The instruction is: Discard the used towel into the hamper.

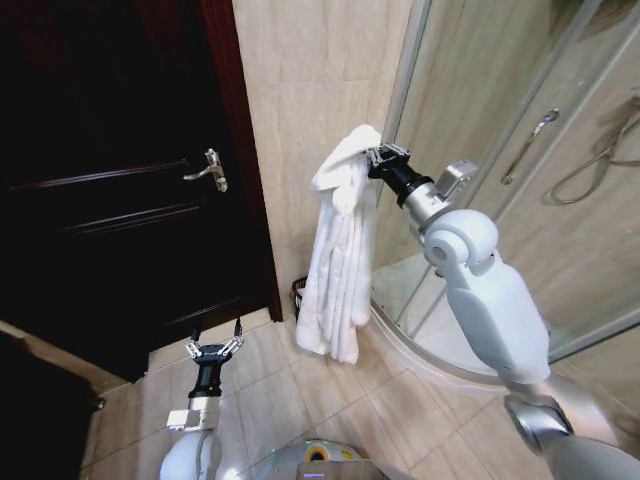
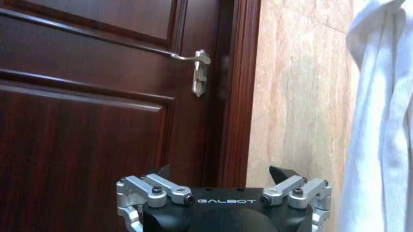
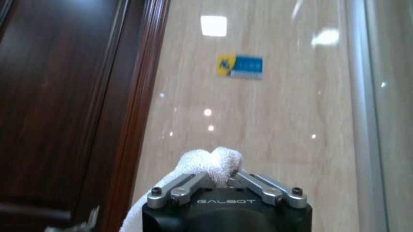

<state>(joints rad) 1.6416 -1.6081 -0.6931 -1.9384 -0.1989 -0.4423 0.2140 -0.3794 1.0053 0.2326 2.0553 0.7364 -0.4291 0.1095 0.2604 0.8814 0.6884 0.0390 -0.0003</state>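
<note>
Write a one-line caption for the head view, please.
Right claw holds a white towel up beside the shower; the hamper sits below, left claw idle low.

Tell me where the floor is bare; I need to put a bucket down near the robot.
Bare tiles lie between the left gripper and the shower's curved sill, below the hanging towel held by the right gripper. It is tight in the corner by the wall, where the hamper sits behind the towel.

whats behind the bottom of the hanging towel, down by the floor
The right gripper holds the white towel up against the tiled wall. Behind the towel's lower part, a sliver of the reddish-brown hamper peeks out at the wall's foot; the rest, including its inside, is covered.
</note>
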